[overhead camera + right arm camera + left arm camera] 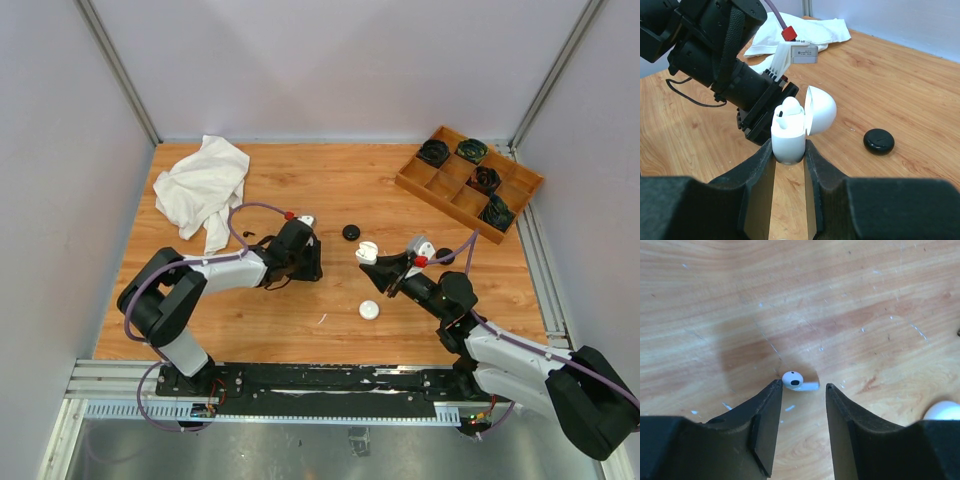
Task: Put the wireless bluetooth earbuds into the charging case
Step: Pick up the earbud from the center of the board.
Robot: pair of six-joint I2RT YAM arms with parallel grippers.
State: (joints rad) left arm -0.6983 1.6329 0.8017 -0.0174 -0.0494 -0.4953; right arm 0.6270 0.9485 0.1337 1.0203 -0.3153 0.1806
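A white earbud [794,380] lies on the wooden table right at the tips of my left gripper [802,386], close to the left fingertip. The jaws stand apart and hold nothing. From above, this gripper [311,263] points down at the table left of centre. My right gripper [789,145] is shut on the white charging case [788,136], held upright above the table with its lid [821,110] flipped open. One white earbud [789,107] sits in the case. In the top view the case [367,252] hangs right of the left gripper.
A black round case [878,141] lies right of the held case, and another [351,232] sits mid-table. A white round case [369,310] lies nearer the front. A crumpled white cloth [203,187] is at back left, and a wooden compartment tray [425,183] at back right.
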